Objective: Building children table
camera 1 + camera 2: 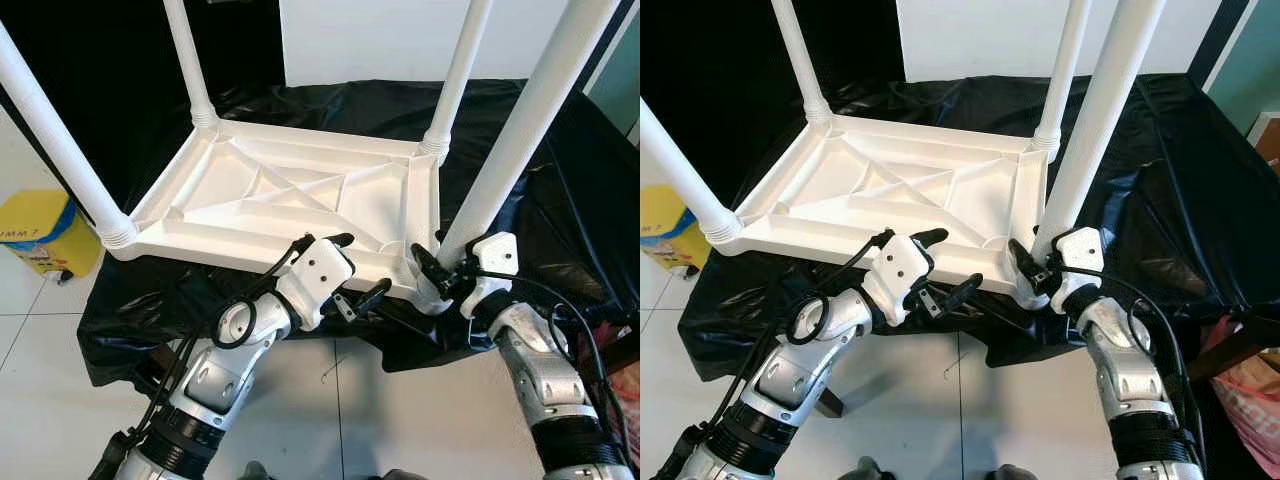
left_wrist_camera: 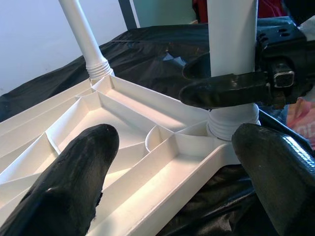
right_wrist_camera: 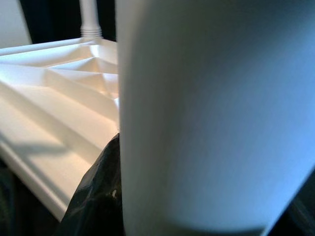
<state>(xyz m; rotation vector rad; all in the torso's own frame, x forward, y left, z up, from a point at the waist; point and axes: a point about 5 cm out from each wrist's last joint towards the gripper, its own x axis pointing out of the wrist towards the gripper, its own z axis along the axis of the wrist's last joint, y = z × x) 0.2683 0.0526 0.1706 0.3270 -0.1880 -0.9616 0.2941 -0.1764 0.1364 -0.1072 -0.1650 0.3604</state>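
A white plastic children's table [image 1: 290, 200] lies upside down on a black-draped surface, with all its legs standing up. My right gripper [image 1: 440, 268] is shut on the near right leg [image 1: 520, 130], just above the threaded base. In the right wrist view this leg [image 3: 211, 113] sits right against a black finger [image 3: 93, 196]. My left gripper [image 1: 358, 266] is open at the table's near rim, close to that corner. One finger is above the ribbed underside and one is below the edge. In the left wrist view its fingers [image 2: 74, 167] flank the rim, facing the gripped leg [image 2: 231, 39].
The other legs stand at the near left [image 1: 50, 130], far left [image 1: 190, 60] and far right [image 1: 460, 70]. The black cloth [image 1: 560, 200] hangs over the support's front. A yellow box [image 1: 40, 230] sits on the tiled floor at the left, and a pink bag [image 1: 1250, 390] at the right.
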